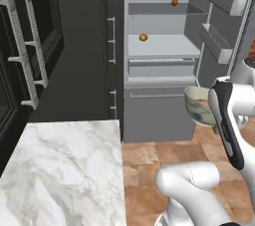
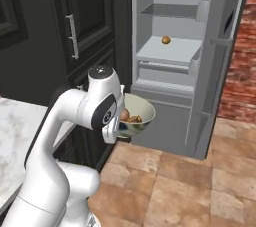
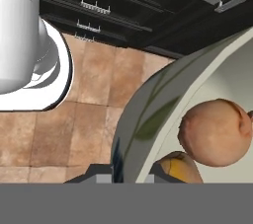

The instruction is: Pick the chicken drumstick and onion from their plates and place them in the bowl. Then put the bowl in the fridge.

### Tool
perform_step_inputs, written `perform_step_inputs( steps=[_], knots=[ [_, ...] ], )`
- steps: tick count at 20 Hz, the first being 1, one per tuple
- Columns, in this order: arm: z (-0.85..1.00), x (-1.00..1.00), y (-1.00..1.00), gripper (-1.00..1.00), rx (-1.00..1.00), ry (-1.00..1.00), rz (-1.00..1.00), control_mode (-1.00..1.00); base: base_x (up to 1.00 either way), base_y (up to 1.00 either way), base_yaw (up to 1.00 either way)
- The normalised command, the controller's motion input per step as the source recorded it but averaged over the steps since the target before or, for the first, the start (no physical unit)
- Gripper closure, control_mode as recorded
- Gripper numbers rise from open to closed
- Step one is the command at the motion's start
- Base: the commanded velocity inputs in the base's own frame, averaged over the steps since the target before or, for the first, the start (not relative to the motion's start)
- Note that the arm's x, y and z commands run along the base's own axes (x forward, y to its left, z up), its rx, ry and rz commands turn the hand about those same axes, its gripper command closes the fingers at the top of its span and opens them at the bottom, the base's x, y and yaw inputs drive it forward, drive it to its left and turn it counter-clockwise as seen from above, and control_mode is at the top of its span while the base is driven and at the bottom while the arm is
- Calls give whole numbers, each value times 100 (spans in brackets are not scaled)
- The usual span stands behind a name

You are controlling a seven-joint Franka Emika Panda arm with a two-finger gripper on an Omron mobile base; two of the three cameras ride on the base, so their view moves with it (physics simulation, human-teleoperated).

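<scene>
Hand: the hand (image 3: 131,171) is shut tight on the rim of the bowl (image 2: 137,116).
Bowl: it is held up in the air, in front of the open fridge (image 1: 164,46), not yet inside.
Food: the onion (image 3: 216,131) and the chicken drumstick (image 3: 180,166) are seen lying in the bowl.
Risk of tipping: the bowl is gripped by one edge only, so it could tilt and the food could be spilled.
Risk of bumping: the fridge door (image 2: 220,56) or a shelf (image 1: 162,46) could be hit.
</scene>
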Motion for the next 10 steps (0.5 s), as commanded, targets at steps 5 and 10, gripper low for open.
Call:
perform_step_inputs(
  steps=[5,10],
  knots=[
    [0,0,0,100,0,0,0,100,25,-51,0],
    [0,0,0,100,0,0,0,100,18,-39,0]
  ],
)
